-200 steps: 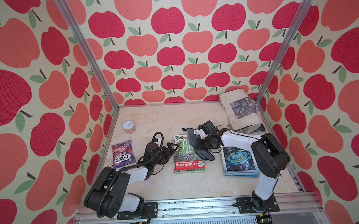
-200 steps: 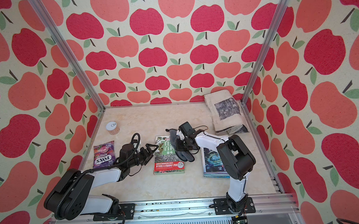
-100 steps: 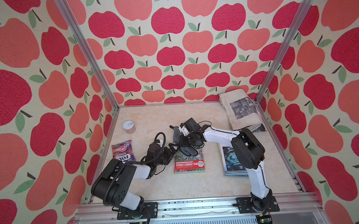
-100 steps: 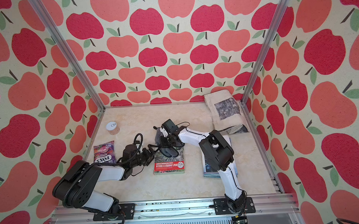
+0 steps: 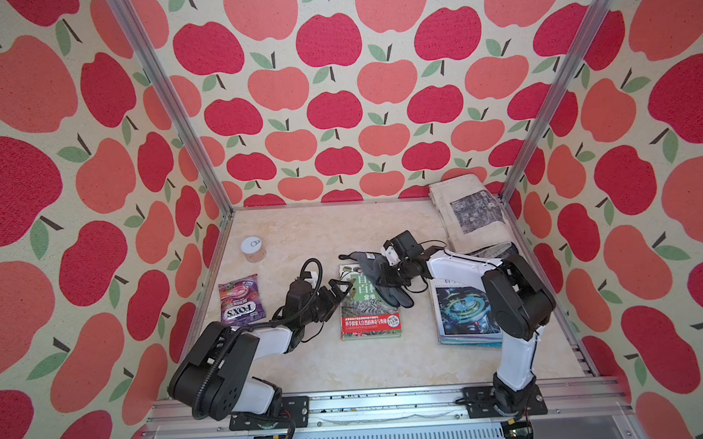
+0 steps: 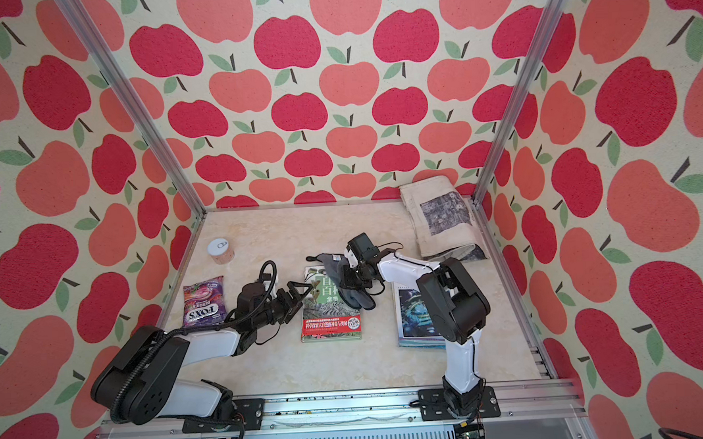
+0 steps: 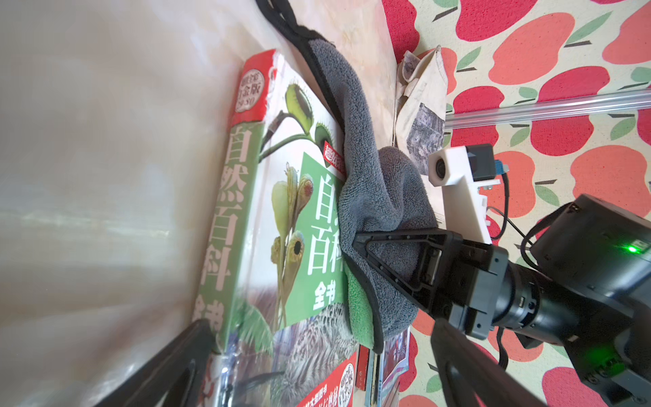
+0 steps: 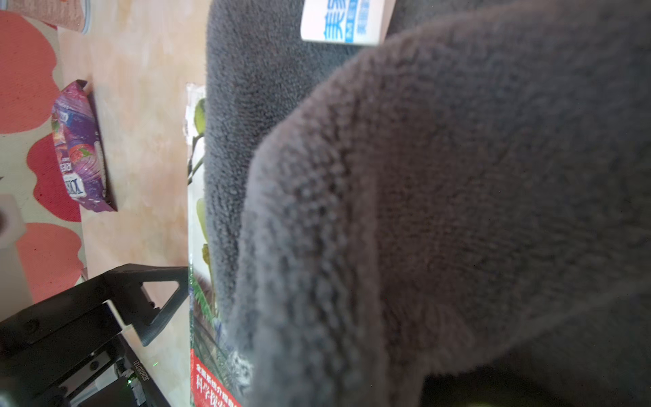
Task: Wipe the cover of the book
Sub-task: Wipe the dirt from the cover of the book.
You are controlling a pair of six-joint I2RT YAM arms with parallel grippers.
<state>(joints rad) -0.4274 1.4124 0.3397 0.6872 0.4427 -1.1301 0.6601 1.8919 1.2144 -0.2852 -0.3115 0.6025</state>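
Book [image 5: 369, 310] lies flat at centre of table [image 5: 308, 363], cover up. Right jaws clamped on grey cloth [image 5: 393, 294] over its far half; left jaws apart at its left edge. Risk: cloth drag may shift the unpinned book.

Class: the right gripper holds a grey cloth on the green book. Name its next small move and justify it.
Probably drag the cloth toward the near end of the book. The right gripper is shut on it, yet it covers only the cover's far right part; the red band lies bare. The left gripper, jaws open, sits at the left edge.
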